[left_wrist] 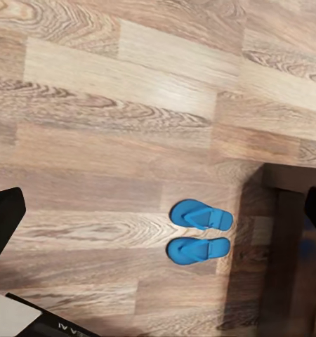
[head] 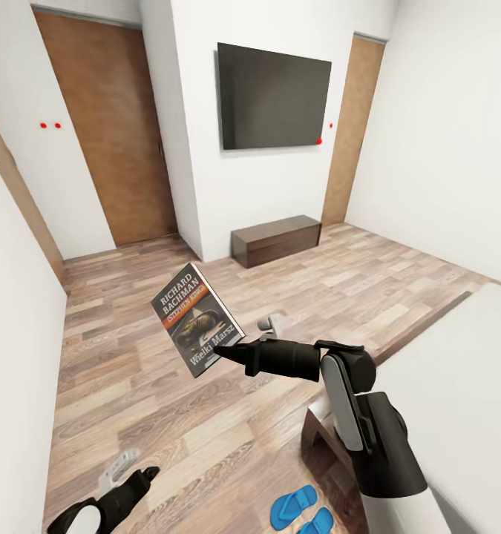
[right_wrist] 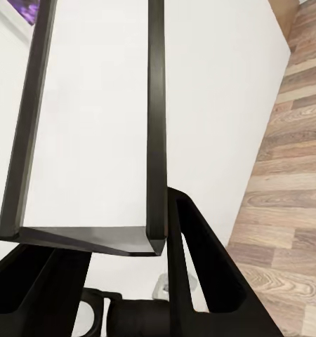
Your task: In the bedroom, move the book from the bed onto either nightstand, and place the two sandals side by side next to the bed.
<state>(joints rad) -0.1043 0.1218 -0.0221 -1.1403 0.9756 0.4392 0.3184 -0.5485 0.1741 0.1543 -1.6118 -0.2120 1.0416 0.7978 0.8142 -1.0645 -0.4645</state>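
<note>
Pale bed [head: 465, 371] filling the frame's lower right, right gripper [head: 231, 351] at centre clamped on the book [head: 198, 317], held up above the plank floor [head: 205, 430], left gripper [head: 142, 475] low left, jaw state unclear, blue sandals [head: 303, 510] side by side at the bottom edge beside the bed frame.

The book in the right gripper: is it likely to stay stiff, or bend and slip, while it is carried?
The book looks like a thick hardcover, so it is probably stiff. The right gripper pinches it only at a lower corner, with most of the cover hanging free and tilted, so it may pivot. Its cover looks glossy, so it could slip.
</note>
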